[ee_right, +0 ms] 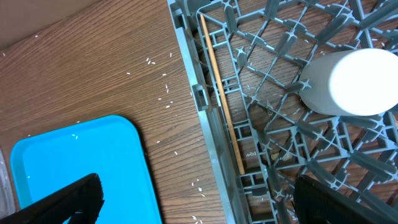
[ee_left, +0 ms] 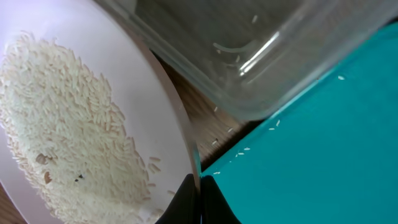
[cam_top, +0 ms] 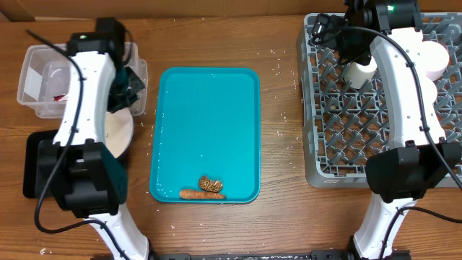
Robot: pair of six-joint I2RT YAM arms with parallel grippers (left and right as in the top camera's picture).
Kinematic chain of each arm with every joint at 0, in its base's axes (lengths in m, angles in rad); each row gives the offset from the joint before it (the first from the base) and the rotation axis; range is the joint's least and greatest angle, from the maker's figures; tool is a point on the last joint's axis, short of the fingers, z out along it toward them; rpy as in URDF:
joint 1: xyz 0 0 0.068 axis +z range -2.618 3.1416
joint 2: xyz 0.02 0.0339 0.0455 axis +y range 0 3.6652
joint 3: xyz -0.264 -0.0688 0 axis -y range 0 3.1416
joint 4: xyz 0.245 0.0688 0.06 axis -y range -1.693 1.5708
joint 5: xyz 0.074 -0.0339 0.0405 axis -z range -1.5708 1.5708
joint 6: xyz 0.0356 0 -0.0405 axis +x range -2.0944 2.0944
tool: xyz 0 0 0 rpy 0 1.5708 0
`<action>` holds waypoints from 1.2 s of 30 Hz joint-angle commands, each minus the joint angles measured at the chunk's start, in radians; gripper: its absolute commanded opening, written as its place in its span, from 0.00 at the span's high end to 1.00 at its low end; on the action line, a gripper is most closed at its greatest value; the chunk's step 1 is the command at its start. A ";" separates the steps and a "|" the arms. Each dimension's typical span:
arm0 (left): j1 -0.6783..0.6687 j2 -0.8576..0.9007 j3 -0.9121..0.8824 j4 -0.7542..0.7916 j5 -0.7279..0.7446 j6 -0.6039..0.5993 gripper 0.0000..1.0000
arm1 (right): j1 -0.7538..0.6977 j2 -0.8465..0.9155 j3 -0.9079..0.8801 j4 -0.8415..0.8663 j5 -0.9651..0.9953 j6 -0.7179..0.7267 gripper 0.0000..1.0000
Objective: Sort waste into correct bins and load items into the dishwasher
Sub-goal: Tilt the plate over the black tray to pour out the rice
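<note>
The left tool (ee_left: pixel 198 200) gripped the rim of the round white plate (ee_left: pixel 157 81), which carried rice grains (ee_left: pixel 62 112), at five o'clock of the clear tub (ee_left: pixel 249 62). The right tool (ee_right: pixel 199 199) gaped wide over the grey dish rack (ee_right: pixel 273 81), where a wooden chopstick (ee_right: pixel 225 106) lay along the rack's nine o'clock edge.

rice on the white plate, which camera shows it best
The left wrist view: the rice lies on the plate close up, single grains distinct. Overhead shows only a sliver of the plate beside the left arm, its rice too small to tell. The right wrist view does not show the plate.
</note>
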State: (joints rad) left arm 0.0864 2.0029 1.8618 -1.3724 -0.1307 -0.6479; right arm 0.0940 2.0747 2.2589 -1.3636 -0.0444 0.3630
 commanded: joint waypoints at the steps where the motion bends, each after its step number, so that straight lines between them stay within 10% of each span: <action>1: 0.068 -0.041 0.026 -0.001 0.100 0.057 0.96 | 0.004 -0.015 0.020 0.003 0.010 0.001 0.00; 36: 0.399 -0.041 0.026 -0.025 0.582 0.286 0.96 | 0.004 -0.015 0.020 0.003 0.010 0.001 0.00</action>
State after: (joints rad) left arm 0.4503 2.0029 1.8618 -1.3918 0.3599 -0.4068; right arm 0.0940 2.0747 2.2589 -1.3640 -0.0437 0.3630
